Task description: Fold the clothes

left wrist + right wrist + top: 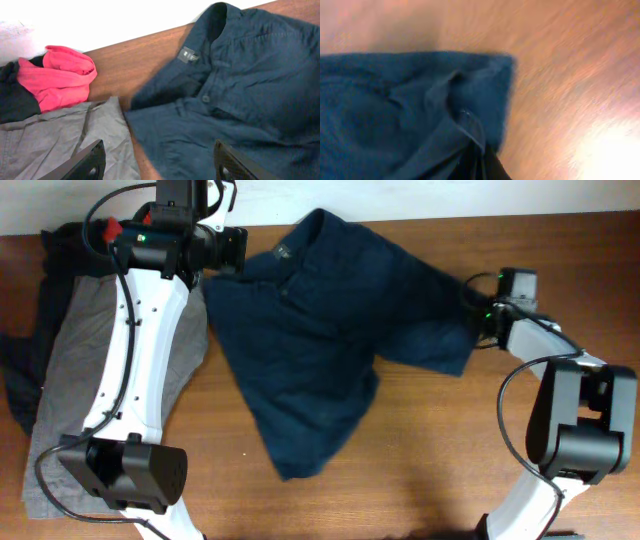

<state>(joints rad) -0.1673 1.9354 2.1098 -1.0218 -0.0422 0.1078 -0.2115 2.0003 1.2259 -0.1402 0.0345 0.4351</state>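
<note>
The navy shorts (320, 350) lie spread but crumpled in the middle of the table (450, 460). The waistband is toward the upper left of the overhead frame, one leg reaches to the right and the other points down toward the lower centre.

The right end effector (472, 308) is at the right edge of the shorts. In the right wrist view its dark fingers are closed on the hem of that leg, with the cloth gathered into a small ridge between them.

The left end effector (159, 162) hangs above the waistband area at the upper left of the overhead frame. Its fingers are wide apart and hold nothing. In the left wrist view the button (205, 98) and the open fly lie just ahead of it.

A grey garment (90, 380) lies flat along the left side of the table, under the left arm. A red-orange piece (60, 77) and a black piece (15, 100) are bunched at the upper left corner.

I judge that the work is at the start of the first fold. One corner of the shorts is taken and the other side is not yet held.

The next move probably calls for the left end effector to come down and pinch the waistband near the button. It should take only the navy cloth and not the edge of the grey garment, which lies just beside it. After that both arms could pull the shorts flat, or carry the right leg across onto the other one.
</note>
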